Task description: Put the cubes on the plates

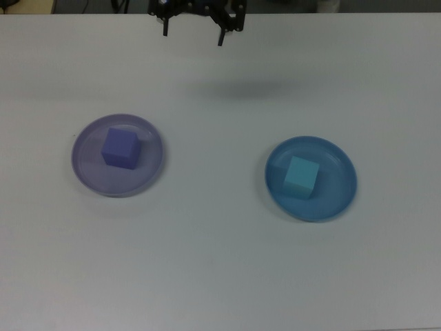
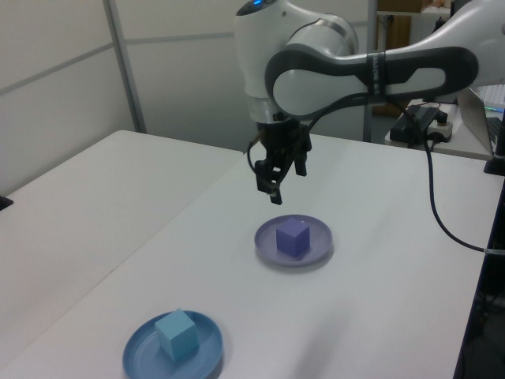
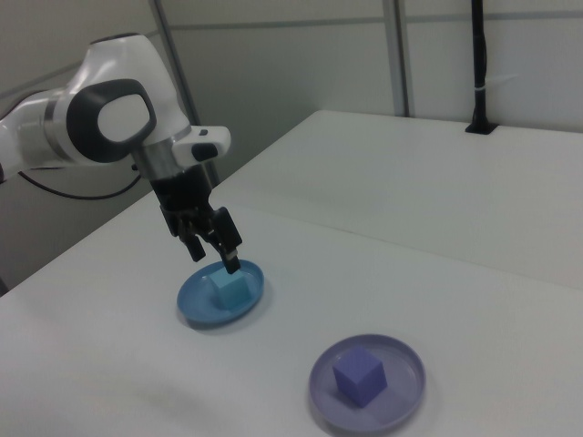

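Both cubes [image 1: 121, 147] [image 1: 301, 175] were seated on plates [image 1: 153, 164] [image 1: 342, 185]; the spread, empty hand [image 1: 193, 29] was best kept high and clear.

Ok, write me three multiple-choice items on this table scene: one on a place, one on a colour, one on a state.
1. Where is the turquoise cube?
A. On the blue plate
B. On the bare table
C. Between the gripper's fingers

2. What colour is the plate under the purple cube?
A. Green
B. Pale lavender
C. Red

3. How is the gripper?
A. Shut on a cube
B. Pressed against a plate
C. Open and empty, above the table

Key:
1 A: the top view shows the cube resting inside the blue plate's rim.
2 B: the lavender plate surrounds the purple cube in the top view.
3 C: the left view shows the fingers spread with nothing between them, up in the air away from both plates.
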Robot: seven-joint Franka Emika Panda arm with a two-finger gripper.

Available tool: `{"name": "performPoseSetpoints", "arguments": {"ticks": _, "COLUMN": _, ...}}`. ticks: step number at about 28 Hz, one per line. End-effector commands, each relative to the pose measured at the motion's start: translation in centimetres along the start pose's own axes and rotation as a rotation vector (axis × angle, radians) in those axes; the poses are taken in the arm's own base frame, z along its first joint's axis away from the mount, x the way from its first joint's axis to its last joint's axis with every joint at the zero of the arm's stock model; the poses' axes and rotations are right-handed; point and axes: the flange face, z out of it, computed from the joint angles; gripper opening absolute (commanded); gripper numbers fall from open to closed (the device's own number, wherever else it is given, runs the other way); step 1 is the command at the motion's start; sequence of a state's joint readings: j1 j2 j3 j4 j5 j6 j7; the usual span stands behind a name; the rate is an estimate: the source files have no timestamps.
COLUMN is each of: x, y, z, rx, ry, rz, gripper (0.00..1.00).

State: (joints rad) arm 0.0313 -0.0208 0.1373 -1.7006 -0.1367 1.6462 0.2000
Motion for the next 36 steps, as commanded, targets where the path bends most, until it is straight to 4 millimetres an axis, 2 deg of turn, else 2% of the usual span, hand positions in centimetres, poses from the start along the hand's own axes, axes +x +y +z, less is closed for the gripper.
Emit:
{"name": "performPoseSetpoints", "arguments": {"ticks": 1, "x": -0.5, "y": 2.3, "z": 0.6, "rx": 0.068, "ry": -0.013, "rz": -0.044, "gripper": 1.0}}
{"name": "performPoseSetpoints", "arguments": {"ticks": 4, "x": -0.2, "y": 4.0, "z": 0.2, "rx": 0.092, "ry": -0.009, "rz": -0.023, "gripper": 1.0}}
{"name": "performPoseSetpoints", "arguments": {"ticks": 10, "x": -0.1, "y": 5.8, "z": 0.1, "rx": 0.207, "ry": -0.009, "rz": -0.033, "gripper": 1.0}}
{"name": "performPoseSetpoints", "arguments": {"ticks": 27, "x": 0.0, "y": 5.5, "z": -0.1, "rx": 0.198, "ry": 0.007, "rz": -0.038, "gripper": 1.0}}
{"name": "performPoseSetpoints", "arguments": {"ticks": 36, "x": 0.3, "y": 6.1, "z": -0.5, "rx": 0.166, "ry": 0.043, "rz": -0.029, "gripper": 1.0}}
